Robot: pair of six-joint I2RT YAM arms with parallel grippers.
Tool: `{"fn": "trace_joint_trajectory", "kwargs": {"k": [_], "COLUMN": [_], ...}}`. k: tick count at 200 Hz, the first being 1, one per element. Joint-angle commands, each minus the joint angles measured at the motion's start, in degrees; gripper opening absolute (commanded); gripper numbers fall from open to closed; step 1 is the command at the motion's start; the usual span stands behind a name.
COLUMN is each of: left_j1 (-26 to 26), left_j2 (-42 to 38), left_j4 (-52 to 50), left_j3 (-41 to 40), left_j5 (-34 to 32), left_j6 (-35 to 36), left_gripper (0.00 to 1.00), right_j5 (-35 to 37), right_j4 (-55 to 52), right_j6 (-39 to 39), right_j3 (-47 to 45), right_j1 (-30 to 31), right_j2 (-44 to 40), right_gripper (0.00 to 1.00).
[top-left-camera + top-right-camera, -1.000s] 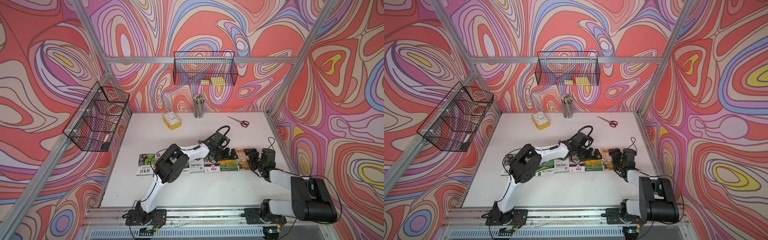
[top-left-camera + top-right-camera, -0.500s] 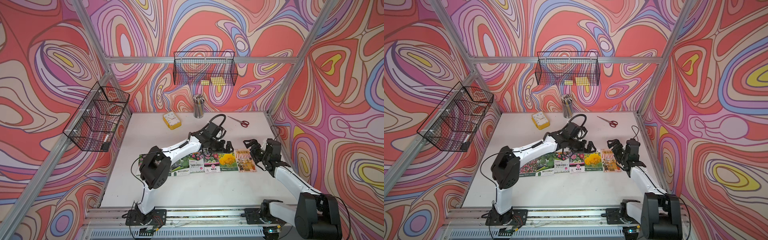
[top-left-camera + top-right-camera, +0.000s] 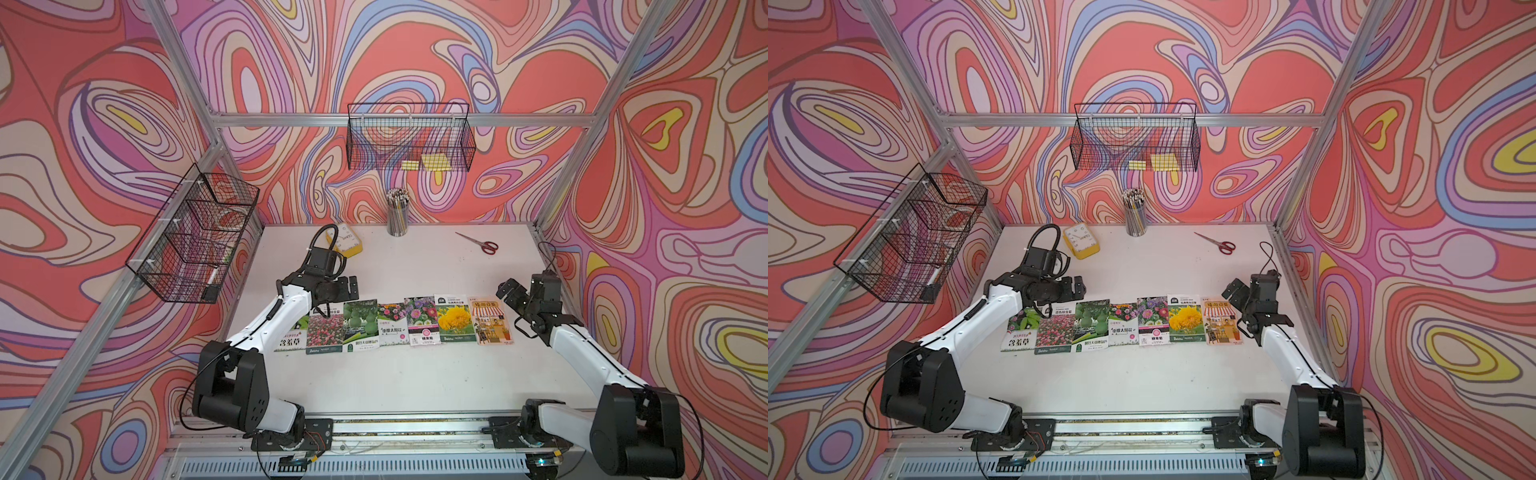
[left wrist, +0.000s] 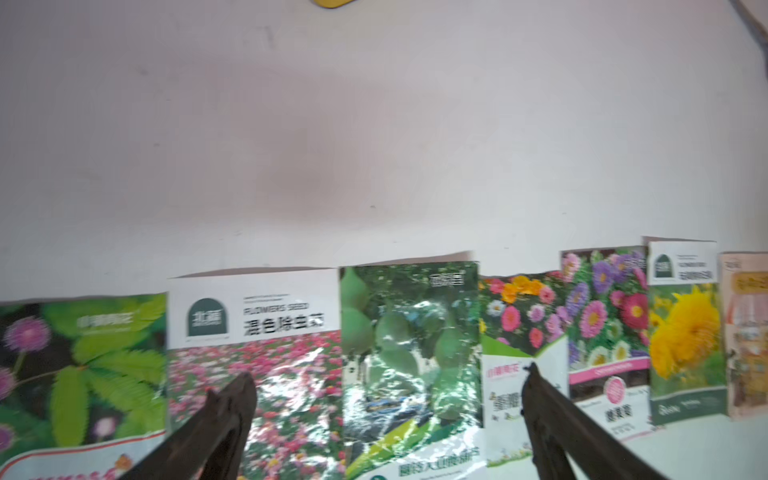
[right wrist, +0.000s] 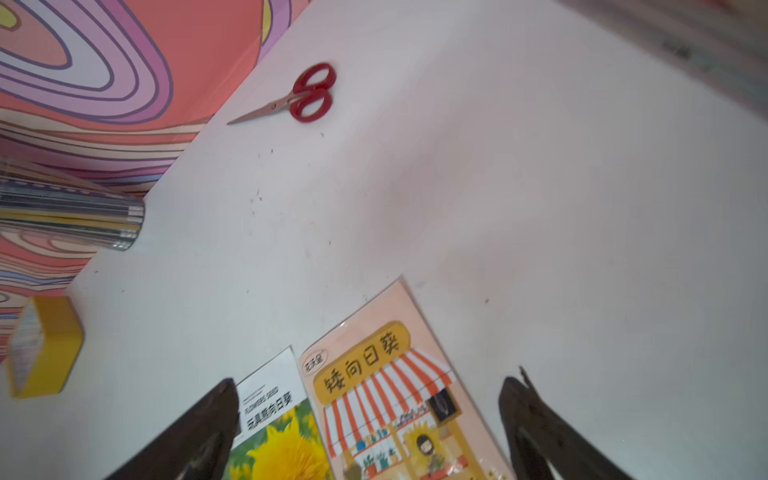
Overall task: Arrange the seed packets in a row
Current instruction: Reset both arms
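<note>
Looking across the white table from my remote station, I find the left gripper at about 10 o'clock from the table's centre. Its fingers are spread wide with nothing between them, just on the 12 o'clock side of the row. The seed packets lie flat, face up, in one row across the middle, running from 9 o'clock to 3 o'clock. Neighbours touch or overlap slightly; I cannot tell which. From the 9 o'clock end I read:

- the mimosa packet, with a corner under my left arm in a top view
- the pink-field packet
- the gourd packet
- the mixed-blossom packet
- the aster packet
- the yellow-flower packet
- the shop-picture packet

The right gripper sits at 3 o'clock, just beside the shop-picture packet and apart from it, also fully spread and empty. Along the far edge stand a yellow clock at 11 o'clock, a pencil cup at 12 o'clock and red scissors at 1 o'clock, all well apart from the row.
</note>
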Motion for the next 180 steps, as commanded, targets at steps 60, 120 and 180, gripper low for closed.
{"fn": "trace_joint_trajectory", "kwargs": {"k": [60,120,180], "left_j1": [11.85,11.85,11.68], "left_j2": [-3.82,0.83,5.81], "left_j4": [48.2,77.19,81.48], "left_j3": [-24.06,-38.37,-38.3], "left_j5": [-11.25,-7.94,1.57], "left_j6": [14.03,19.14,22.91], "left_gripper": [0.99,0.99,0.99], "right_j5": [14.62,8.75,1.78], "right_j4": [42.06,75.08,64.91], "right_j6": [-22.32,-27.83,-31.24], "right_j3": [-12.55,-18.51,-11.71], "right_j1": [2.5,2.78,3.3], "right_j2": [7.57,25.56,28.23], "right_gripper": [0.98,0.98,0.98]}}
